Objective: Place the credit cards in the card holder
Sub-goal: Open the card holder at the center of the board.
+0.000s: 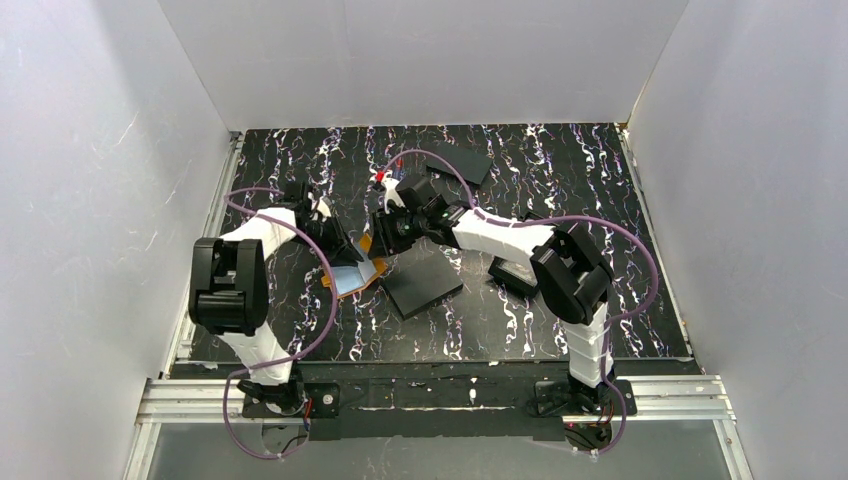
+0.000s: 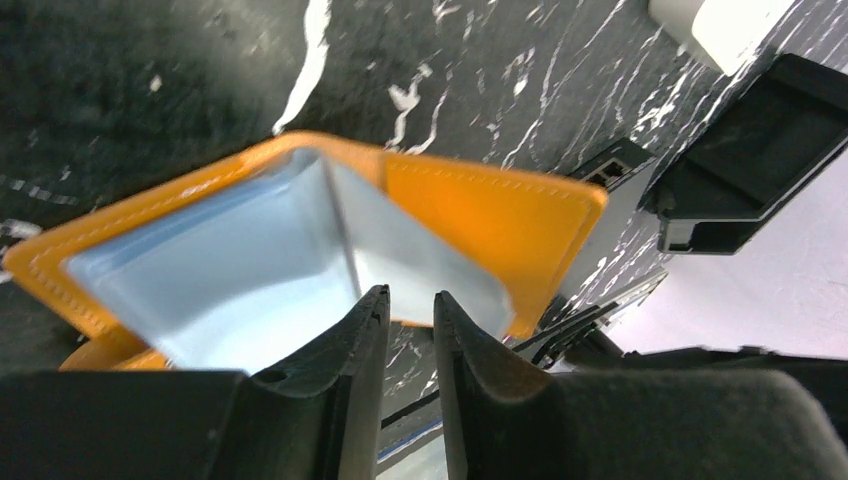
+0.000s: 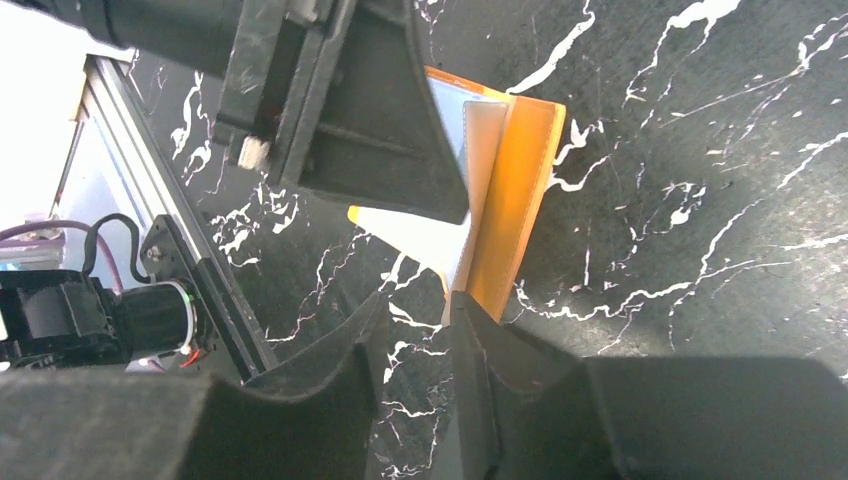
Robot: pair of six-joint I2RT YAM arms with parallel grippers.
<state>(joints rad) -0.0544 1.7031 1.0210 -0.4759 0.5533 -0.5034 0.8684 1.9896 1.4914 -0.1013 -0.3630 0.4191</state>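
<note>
The orange card holder [image 1: 356,277] lies unfolded on the black marbled table, with its pale blue-grey inside facing up [image 2: 250,270]. My left gripper [image 2: 409,297] is low over its near edge, fingers a narrow gap apart with the holder's edge and the table showing between them. My right gripper [image 3: 418,298] comes in from the other side, also slightly open, and its right fingertip is at the holder's corner [image 3: 520,190]. In the top view both grippers, left [image 1: 345,255] and right [image 1: 385,248], meet at the holder. I cannot make out any credit cards for certain.
A large flat black rectangle [image 1: 422,280] lies just right of the holder. Another [image 1: 462,160] is at the back and a smaller black piece [image 1: 512,275] sits near the right arm. White walls enclose the table on three sides.
</note>
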